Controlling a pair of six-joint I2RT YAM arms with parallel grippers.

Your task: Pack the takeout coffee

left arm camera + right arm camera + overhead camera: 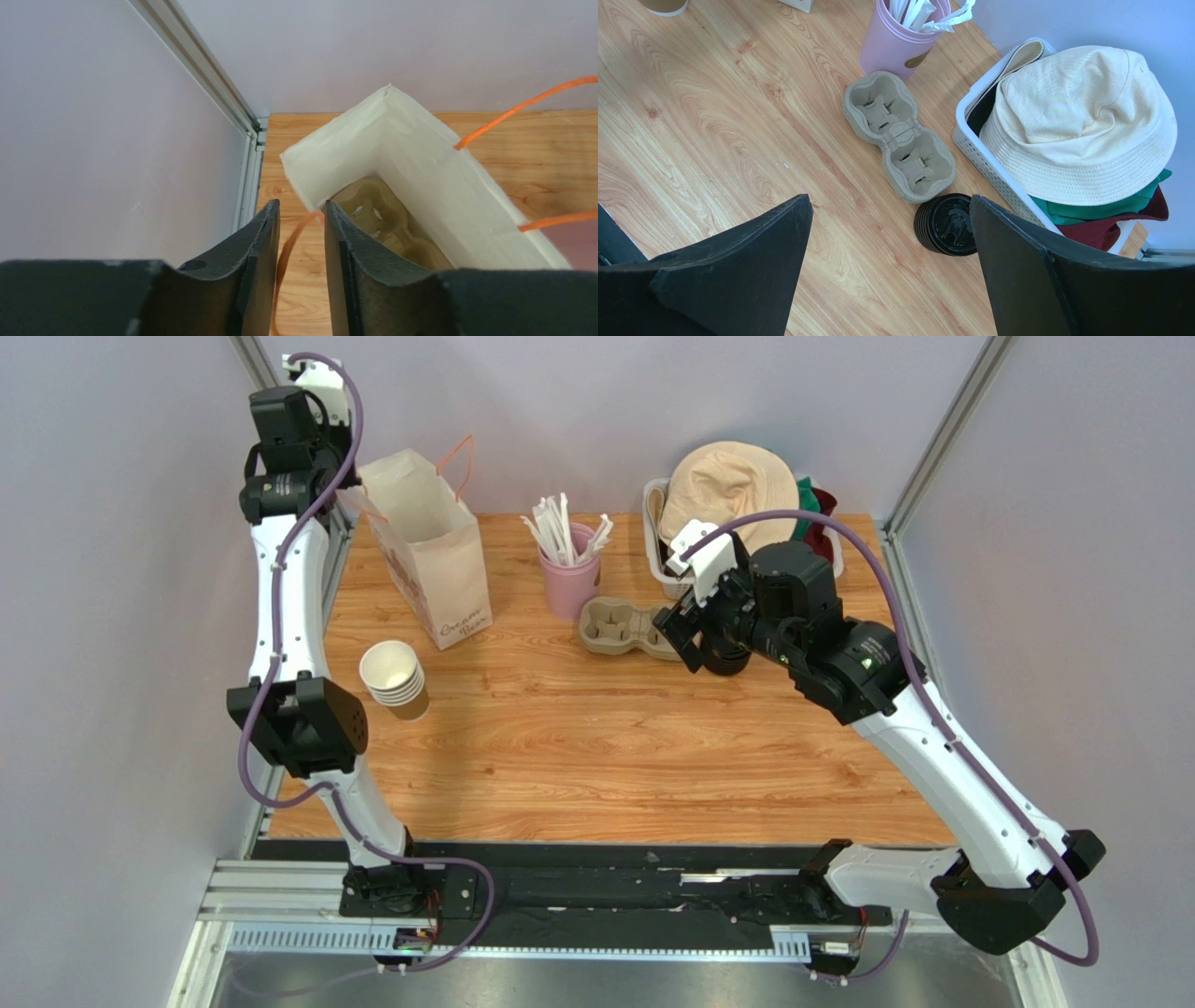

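At the far left of the surface (589,756) the paper bag (435,560) stands upright. The left end effector (300,217) hovers at its mouth, fingers (351,266) narrowly apart, the orange handle (289,245) showing in the gap. Rising straight should free the cord without tipping the bag. The right end effector (889,206) gapes above the black lids (946,224). Only the left wrist view shows the pulp carrier (382,217) inside. The takeout coffee appears nowhere.
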